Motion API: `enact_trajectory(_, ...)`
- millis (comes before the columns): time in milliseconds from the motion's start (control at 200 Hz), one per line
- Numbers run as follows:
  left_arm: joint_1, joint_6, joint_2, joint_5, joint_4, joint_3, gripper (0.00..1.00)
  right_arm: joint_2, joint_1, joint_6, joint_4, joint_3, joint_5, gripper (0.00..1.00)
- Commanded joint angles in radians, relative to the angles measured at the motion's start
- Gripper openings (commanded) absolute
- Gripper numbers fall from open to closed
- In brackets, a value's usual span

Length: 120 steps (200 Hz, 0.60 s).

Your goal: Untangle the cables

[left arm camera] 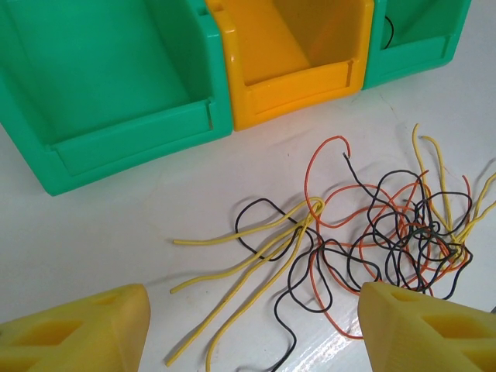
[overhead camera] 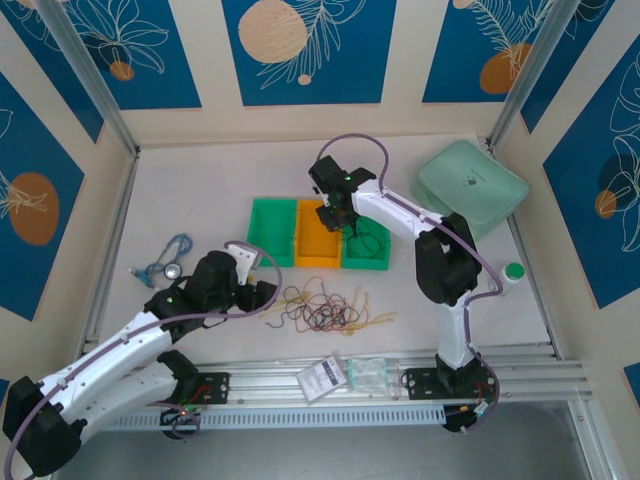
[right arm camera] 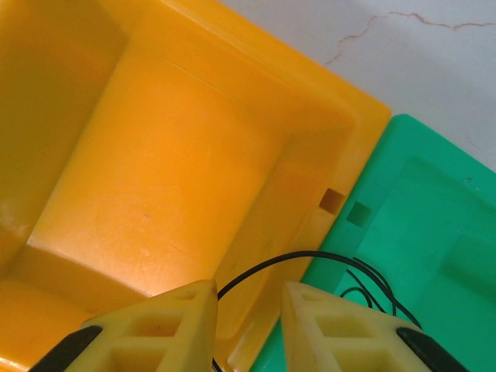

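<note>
Black cables [right arm camera: 310, 254] already in the green bin [right arm camera: 422, 201], lower right; my right claw [right arm camera: 248, 298] narrow around one. Tangle [left arm camera: 403, 225] mostly left on counter [left arm camera: 116, 225]; left claw [left arm camera: 252, 310] wide above.

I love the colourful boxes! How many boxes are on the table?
3, in a row: the left green box, the orange box in the middle, the right green box partly under an arm.
</note>
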Motion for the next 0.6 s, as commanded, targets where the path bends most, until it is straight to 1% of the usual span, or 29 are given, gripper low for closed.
enact_trajectory(0, 0.016, -0.005, -0.015, 0.003, -0.011, -0.008, 0.71, -0.057, 0.027, -0.027, 0.006, -0.017, 0.064, 0.30)
enact_trajectory(190, 0.017, -0.006, -0.015, 0.006, -0.008, -0.013, 0.71, -0.053, 0.047, -0.036, -0.016, -0.015, 0.112, 0.30)
enact_trajectory(340, 0.018, -0.008, -0.019, 0.006, -0.011, -0.013, 0.71, -0.063, 0.062, -0.036, -0.018, -0.022, 0.126, 0.31)
enact_trajectory(500, 0.016, -0.009, -0.019, 0.008, -0.010, -0.015, 0.71, -0.047, 0.060, -0.034, -0.044, -0.009, 0.162, 0.30)
enact_trajectory(595, 0.018, -0.009, -0.021, 0.008, -0.012, -0.016, 0.71, -0.033, 0.057, -0.030, -0.063, 0.004, 0.162, 0.29)
